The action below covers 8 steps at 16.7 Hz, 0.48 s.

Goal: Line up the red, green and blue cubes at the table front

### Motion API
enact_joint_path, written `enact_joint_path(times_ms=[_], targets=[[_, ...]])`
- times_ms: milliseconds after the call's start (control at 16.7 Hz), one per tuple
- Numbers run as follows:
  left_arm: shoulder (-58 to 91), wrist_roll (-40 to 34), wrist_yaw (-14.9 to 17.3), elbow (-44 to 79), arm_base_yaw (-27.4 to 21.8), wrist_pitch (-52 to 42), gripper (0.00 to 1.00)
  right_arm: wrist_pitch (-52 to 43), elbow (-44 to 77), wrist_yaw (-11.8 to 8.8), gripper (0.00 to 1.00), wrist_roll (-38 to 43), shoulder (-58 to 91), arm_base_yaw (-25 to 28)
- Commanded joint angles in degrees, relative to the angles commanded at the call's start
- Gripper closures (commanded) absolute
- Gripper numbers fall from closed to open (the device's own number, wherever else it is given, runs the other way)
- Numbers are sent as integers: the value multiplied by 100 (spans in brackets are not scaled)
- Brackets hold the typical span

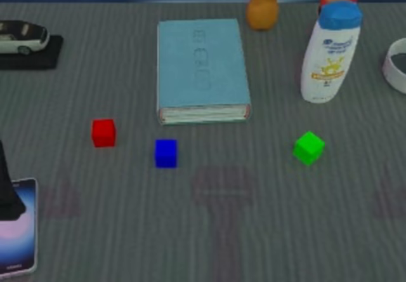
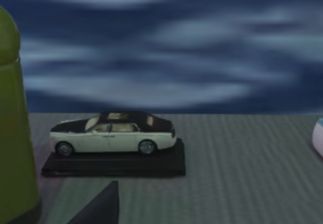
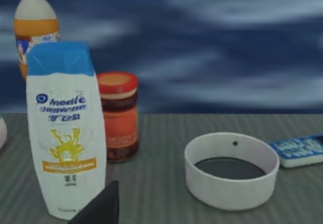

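Three cubes lie on the ribbed dark grey table (image 1: pixel 266 231) in the top view. The red cube (image 1: pixel 103 133) is at the left, and the blue cube (image 1: pixel 166 153) is just right of it and slightly nearer the front. Far to the right, the green cube (image 1: pixel 309 147) sits turned at an angle. Only a dark part of my left arm shows in the top view, at the left edge. A dark part of my left gripper (image 2: pixel 103 209) shows low in the left wrist view, and a dark part of my right gripper (image 3: pixel 103 209) low in the right wrist view. No cube appears in either wrist view.
A pale blue book (image 1: pixel 202 69) lies behind the blue cube. A white bottle (image 1: pixel 330 50), red-lidded jar (image 3: pixel 117 115), orange bottle (image 1: pixel 264 2) and white ring (image 1: pixel 396 66) stand back right. A toy car (image 1: pixel 22 39) is back left, a phone (image 1: pixel 18 231) front left.
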Motion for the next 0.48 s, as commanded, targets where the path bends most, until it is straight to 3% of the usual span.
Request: enact_joint_path(times_ms=[240, 480], targets=[[170, -35, 10, 172, -37, -122, 0, 0, 0, 0, 0, 0, 0, 0], [1239, -228, 27, 1221, -204, -805, 0, 0, 0, 0, 0, 0, 0, 0]])
